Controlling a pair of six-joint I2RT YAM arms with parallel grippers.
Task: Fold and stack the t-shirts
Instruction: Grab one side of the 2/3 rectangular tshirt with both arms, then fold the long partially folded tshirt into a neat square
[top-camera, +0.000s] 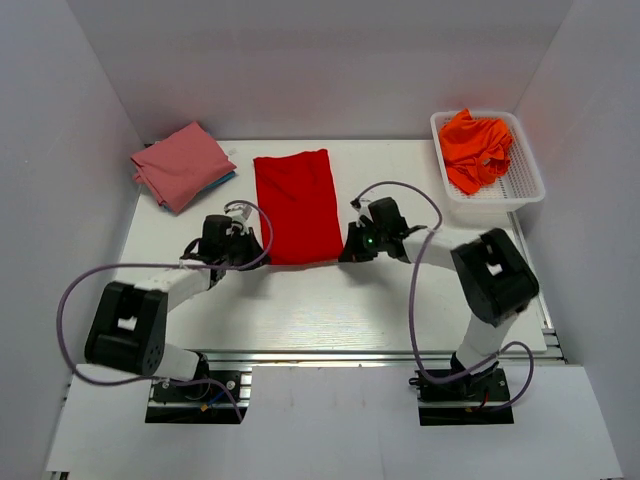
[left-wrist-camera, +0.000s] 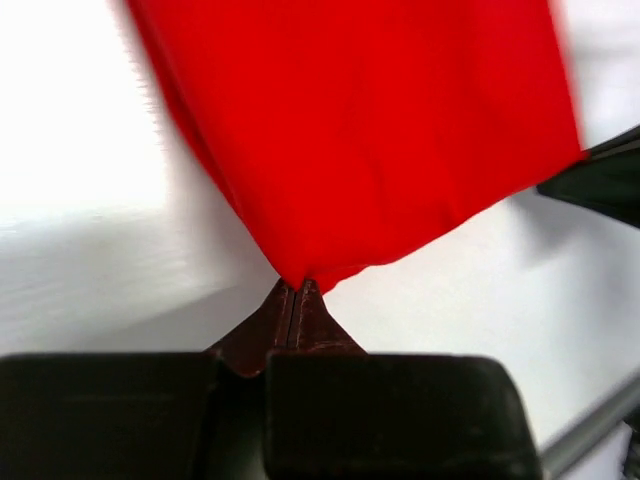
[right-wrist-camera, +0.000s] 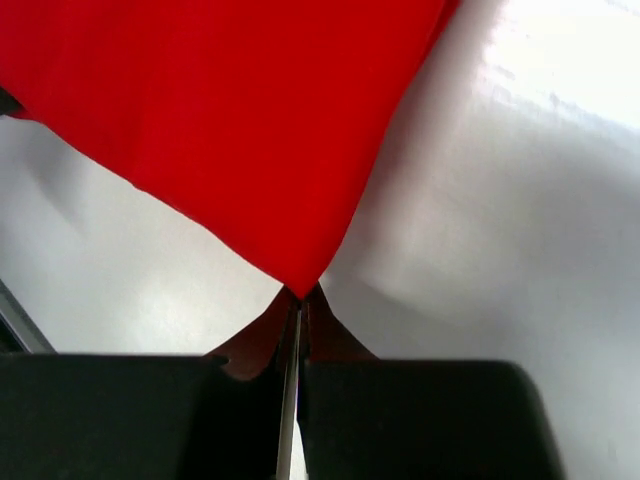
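Top view
- Red t-shirt (top-camera: 297, 205) lies mid-table (top-camera: 330, 310) as a long folded strip, short near edge toward the arm bases
- Left gripper (top-camera: 256, 250) is at the near-left corner and right gripper (top-camera: 347, 250) at the near-right corner
- Pink t-shirt (top-camera: 180, 163) is folded at the far left, with a teal-blue t-shirt (top-camera: 226, 180) edge showing beneath it
- Orange t-shirts (top-camera: 478, 148) are bunched in the white basket (top-camera: 530, 190) at the far right
- Risk: if one arm lifts or travels ahead of the other, the strip skews and the fold lands crooked
- Likely step: carry the near edge toward the far edge

Left wrist
- Risk: only the very tip of the corner is caught, so tension from the opposite arm could pull it free
- It is also unclear whether every layer is caught, so a lower layer may stay behind
- Fingers (left-wrist-camera: 275, 325) are pressed fully together, pinching the red corner
- Cloth fans out above them and its edges are blurred

Right wrist
- Same risk, since the bite is just as shallow
- Fingers (right-wrist-camera: 255, 345) are clamped on the corner tip with only a hairline slit between them
- Bare table shows on either side of the cloth
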